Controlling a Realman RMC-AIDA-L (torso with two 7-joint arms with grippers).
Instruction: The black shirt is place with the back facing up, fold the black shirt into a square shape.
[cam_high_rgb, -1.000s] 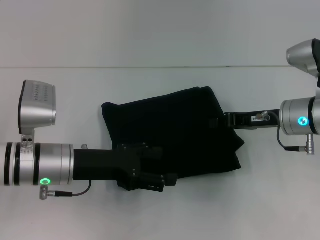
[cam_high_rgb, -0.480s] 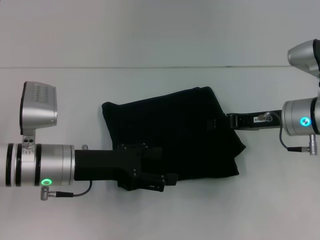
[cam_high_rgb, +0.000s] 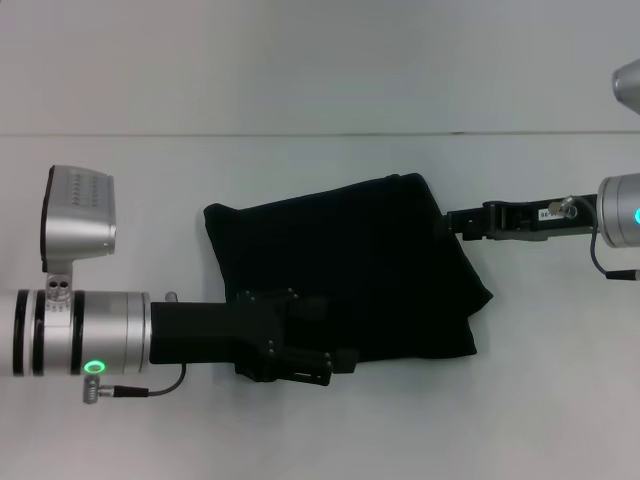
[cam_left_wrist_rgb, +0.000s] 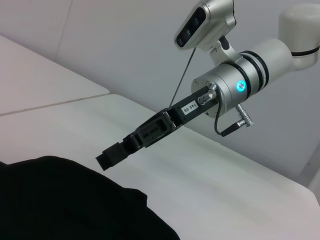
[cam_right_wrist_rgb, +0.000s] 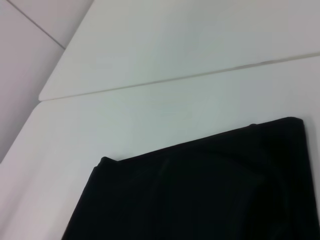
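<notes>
We see plain matte-black cloth shirt (cam_high_rgb: 350, 270) folded, flat on white table (cam_high_rgb: 320, 100). Left gripper (cam_high_rgb: 335, 362) over its near-left edge, jaw state unclear. Right gripper (cam_high_rgb: 455, 222) beside far-right corner, lifted clear, jaws opening, empty.

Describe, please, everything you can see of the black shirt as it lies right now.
The black shirt is plain matte-black soft cloth, already folded into a rough four-sided bundle on the white table. Its edges are uneven, with the far right corner raised into a peak. No sleeves or neckline show. The left gripper lies over its near left edge. The right gripper sits just off its right side, apparently clear of the cloth in the left wrist view.
</notes>
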